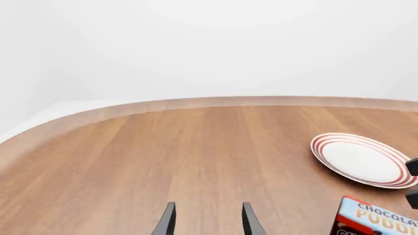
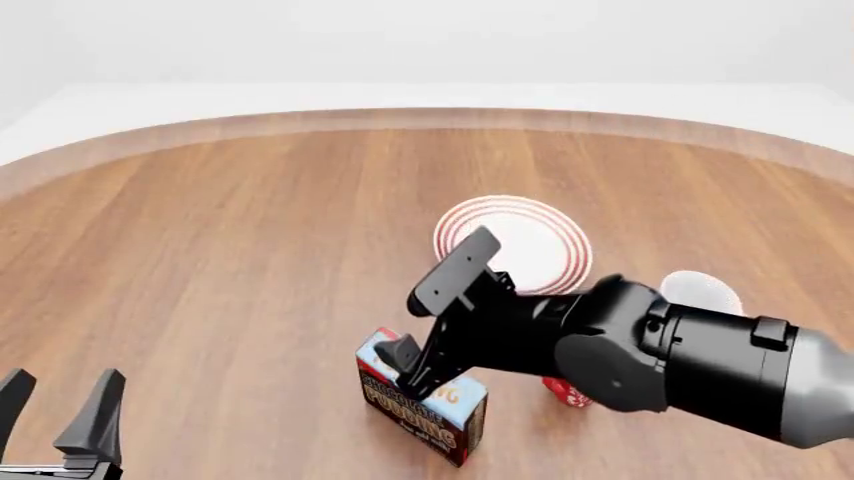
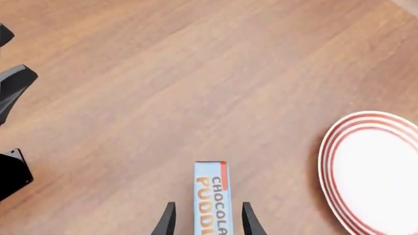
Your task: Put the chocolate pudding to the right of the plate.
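Note:
The chocolate pudding (image 2: 422,408) stands on edge on the wooden table, in front of the plate (image 2: 515,243) and slightly to its left. My right gripper (image 2: 416,348) hovers just over the box, open. In the right wrist view its fingers (image 3: 169,219) straddle the pudding (image 3: 211,198) with a gap on each side, and the plate (image 3: 373,171) lies apart from the box. My left gripper (image 2: 60,408) is open and holds nothing, low at the table's near left. The left wrist view shows the pudding (image 1: 377,219) and the plate (image 1: 362,159) off to one side.
A whitish mug (image 2: 703,290) shows just right of the plate, half hidden by my right arm (image 2: 694,360). A small red object (image 2: 567,393) peeks out beneath that arm. The curved table edge (image 2: 400,117) runs along the back.

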